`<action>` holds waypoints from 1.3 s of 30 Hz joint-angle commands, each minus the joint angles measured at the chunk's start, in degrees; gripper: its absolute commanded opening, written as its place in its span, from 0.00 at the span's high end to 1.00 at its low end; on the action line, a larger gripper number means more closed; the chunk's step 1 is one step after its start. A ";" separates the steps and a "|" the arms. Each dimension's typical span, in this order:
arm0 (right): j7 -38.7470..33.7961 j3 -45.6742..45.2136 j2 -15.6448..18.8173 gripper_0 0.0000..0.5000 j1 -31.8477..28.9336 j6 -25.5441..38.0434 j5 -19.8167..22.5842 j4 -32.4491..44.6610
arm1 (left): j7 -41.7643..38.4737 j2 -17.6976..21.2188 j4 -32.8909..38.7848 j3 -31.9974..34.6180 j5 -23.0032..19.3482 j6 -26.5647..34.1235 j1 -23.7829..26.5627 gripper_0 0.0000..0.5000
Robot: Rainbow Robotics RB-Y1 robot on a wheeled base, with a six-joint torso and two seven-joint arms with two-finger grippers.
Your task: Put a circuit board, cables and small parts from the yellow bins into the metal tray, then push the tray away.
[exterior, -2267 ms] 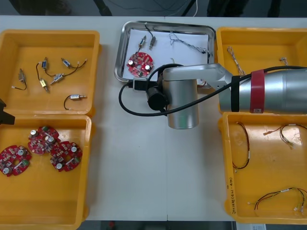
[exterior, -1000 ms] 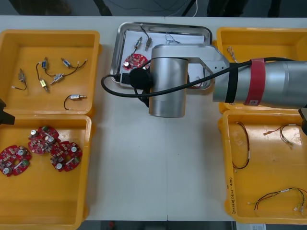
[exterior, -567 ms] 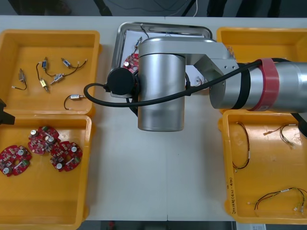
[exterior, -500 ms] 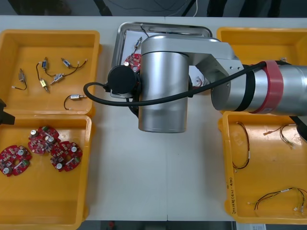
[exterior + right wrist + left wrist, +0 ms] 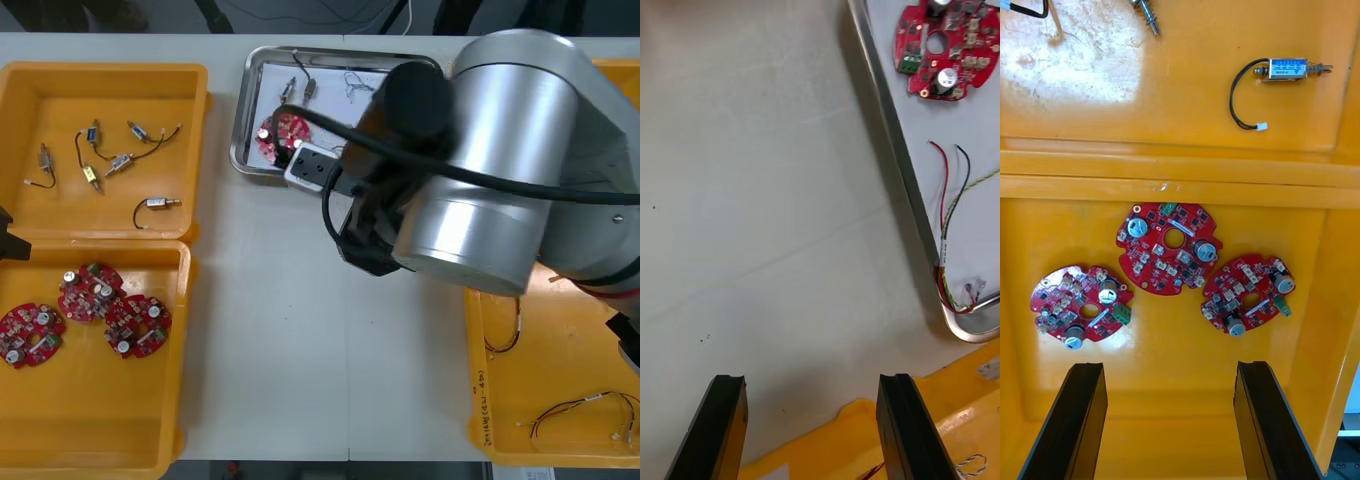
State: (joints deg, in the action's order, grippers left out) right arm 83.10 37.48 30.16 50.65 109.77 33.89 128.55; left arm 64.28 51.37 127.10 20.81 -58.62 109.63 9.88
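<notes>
The metal tray (image 5: pixel 240 120) lies at the table's far middle, white inside, its right half hidden by my right arm (image 5: pixel 490 170). In it I see a red circuit board (image 5: pixel 275 130), small metal parts (image 5: pixel 291 90) and a thin cable (image 5: pixel 355 80). In the right wrist view my right gripper (image 5: pixel 814 427) is open above bare table, beside the tray rim (image 5: pixel 895 142), with the board (image 5: pixel 946 46) and a red, black and yellow cable (image 5: pixel 951 217) inside. My left gripper (image 5: pixel 1169 420) is open over three circuit boards (image 5: pixel 1169 247) in the near left bin.
Yellow bins flank the table: the far left bin (image 5: pixel 105 70) holds several small metal parts (image 5: pixel 120 160), the near left bin (image 5: pixel 100 440) boards, and the near right bin (image 5: pixel 480 420) cables (image 5: pixel 580 405). The left gripper (image 5: pixel 8 238) is parked at the left edge.
My right arm has risen and swung right and nearer, uncovering the tray's left half. The tray sits slightly farther left than in the earliest frame. The left arm has not moved.
</notes>
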 commanded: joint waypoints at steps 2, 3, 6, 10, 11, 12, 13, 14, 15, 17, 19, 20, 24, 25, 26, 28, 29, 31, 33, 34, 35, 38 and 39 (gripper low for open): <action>-3.91 -11.73 -0.63 0.00 -8.99 0.23 -3.21 7.59 | 6.04 1.10 1.40 1.69 -0.36 0.37 -0.92 0.00; -4.17 -12.78 -0.45 0.00 -9.87 0.23 -3.48 8.03 | 6.04 1.10 1.40 1.69 -0.36 0.37 -0.92 0.00; -7.78 -17.97 0.78 0.00 -14.35 0.23 -4.00 9.35 | 6.04 1.10 1.40 1.69 -0.36 0.37 -0.92 0.00; -12.35 -23.94 2.71 0.00 -19.89 0.23 -3.83 11.19 | 6.04 1.10 1.40 1.69 -0.36 0.37 -0.92 0.00; -13.40 -25.61 2.89 0.00 -21.21 0.23 -3.48 11.28 | 6.04 1.10 1.40 1.69 -0.36 0.37 -0.92 0.00; -14.54 -27.55 2.98 0.00 -22.26 0.23 -3.04 11.19 | 6.04 1.10 1.40 1.69 -0.36 0.37 -0.92 0.00; -14.98 -28.43 2.98 0.00 -22.79 0.23 -2.86 11.19 | 6.04 1.10 1.40 1.69 -0.36 0.37 -0.92 0.00; -15.77 -30.80 3.06 0.00 -24.02 0.23 -2.16 11.28 | 6.04 1.10 1.40 1.69 -0.36 0.37 -0.92 0.00; -15.95 -31.42 3.06 0.00 -24.37 0.23 -2.07 11.19 | 6.04 1.10 1.40 1.69 -0.36 0.37 -0.92 0.00; -16.39 -35.02 3.24 0.00 -26.40 0.23 -1.45 11.11 | 6.04 1.10 1.40 1.69 -0.36 0.37 -0.92 0.00; -15.95 -37.04 4.03 0.00 -27.63 0.23 -1.10 11.02 | 6.04 1.10 1.40 1.69 -0.36 0.37 -0.92 0.00; -15.77 -38.36 4.65 0.00 -28.42 0.23 -0.75 11.02 | 6.04 1.10 1.40 1.69 -0.36 0.37 -0.92 0.00; -15.25 -43.37 6.67 0.00 -31.05 0.23 2.06 10.84 | 6.04 1.10 1.40 1.69 -0.36 0.37 -0.92 0.00; -15.16 -44.25 6.93 0.00 -31.49 0.23 2.76 10.67 | 6.04 1.10 1.40 1.69 -0.36 0.37 -0.92 0.00; -14.89 -46.00 7.28 0.00 -32.20 0.23 3.99 10.31 | 6.04 1.10 1.40 1.69 -0.36 0.37 -0.92 0.00; -14.54 -48.64 7.63 0.00 -32.99 0.23 5.93 9.52 | 6.04 1.10 1.40 1.69 -0.36 0.37 -0.92 0.00; -14.28 -50.31 7.81 0.00 -33.34 0.23 7.33 8.82 | 6.04 1.10 1.40 1.69 -0.36 0.37 -0.92 0.00; -13.93 -52.33 7.81 0.00 -33.87 0.23 8.83 7.85 | 6.04 1.10 1.40 1.69 -0.36 0.37 -0.92 0.00; -13.40 -54.00 7.81 0.00 -34.22 0.23 9.36 7.15 | 6.04 1.10 1.40 1.69 -0.36 0.37 -0.92 0.00; -12.87 -54.53 7.90 0.00 -34.39 0.23 9.44 6.71 | 6.04 1.10 1.40 1.69 -0.36 0.37 -0.92 0.00; -12.43 -54.71 8.25 0.00 -34.57 0.23 9.27 6.36 | 6.04 1.10 1.40 1.69 -0.36 0.37 -0.92 0.00; -9.36 -54.71 9.13 0.00 -35.89 0.23 7.95 6.01 | 6.04 1.10 1.40 1.69 -0.36 0.37 -0.92 0.00; -8.57 -54.79 9.39 0.00 -36.68 0.23 7.60 6.01 | 6.04 1.10 1.40 1.69 -0.36 0.37 -0.92 0.00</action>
State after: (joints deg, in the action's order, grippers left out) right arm 70.13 -16.11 36.59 16.25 109.84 42.57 134.30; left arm 64.34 51.37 127.12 20.81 -58.62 109.63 9.86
